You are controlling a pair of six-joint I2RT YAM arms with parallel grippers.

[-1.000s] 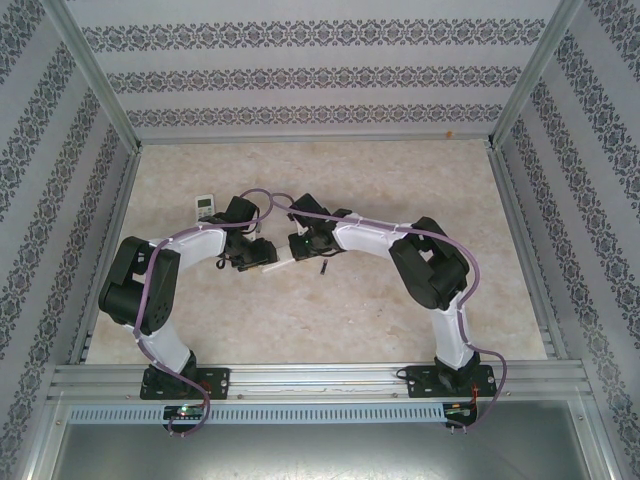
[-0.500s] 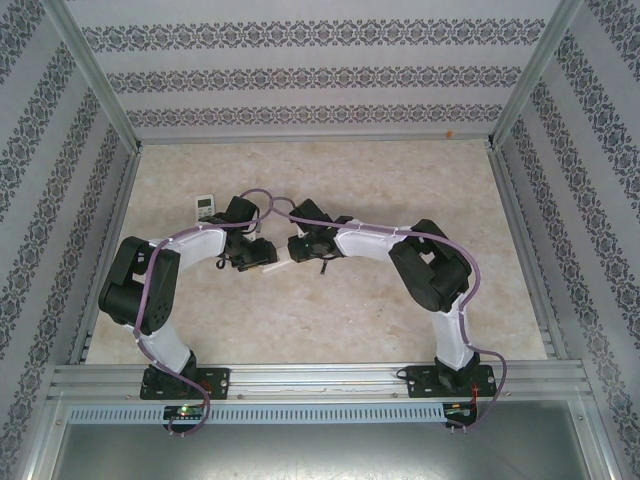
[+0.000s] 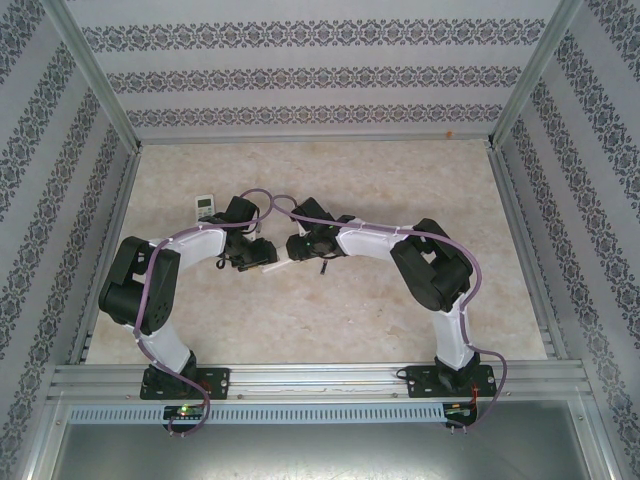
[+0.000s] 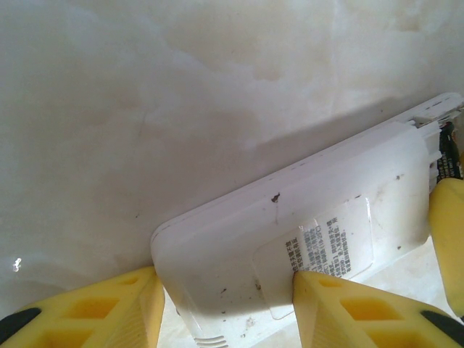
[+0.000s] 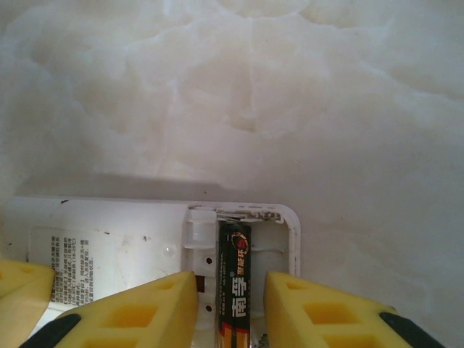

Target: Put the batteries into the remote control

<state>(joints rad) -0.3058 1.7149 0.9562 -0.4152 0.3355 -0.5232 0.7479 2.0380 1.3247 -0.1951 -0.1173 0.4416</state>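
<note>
- Spreading beneath the remote (image 4: 290, 210), the marbled bench (image 3: 400, 200) carries the work.
- Remote: back up, its battery bay (image 5: 279, 232) uncovered at one end.
- Left fingers (image 4: 109, 312): clenched on the remote's closed end.
- Right fingers (image 5: 319, 312): slightly parted over the remote's bay, gripping nothing.
- Battery (image 5: 235, 275): one lies inside the remote's bay. The slot beside it looks empty, so loading seems about half done.

battery (image 5: 234, 279): gold characters, possibly Chinese | label (image 4: 326, 246) on remote (image 4: 217, 254): print unreadable
</note>
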